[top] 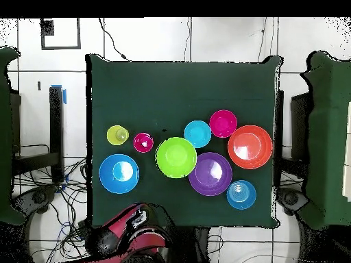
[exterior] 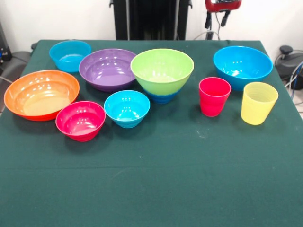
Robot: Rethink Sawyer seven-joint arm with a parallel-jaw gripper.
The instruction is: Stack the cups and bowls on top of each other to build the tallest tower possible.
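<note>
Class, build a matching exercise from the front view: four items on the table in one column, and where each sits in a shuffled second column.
Items
1. orange bowl
2. yellow cup
3. lime bowl
4. red cup

Places
A. resting on a small dark blue bowl
B. farthest left on the table
C. farthest right on the table
D. between the lime bowl and the yellow cup

Pairs: 1-B, 2-C, 3-A, 4-D

Eight bowls [exterior: 41, 94]; two cups [exterior: 214, 96]; one table [exterior: 151, 179].
</note>
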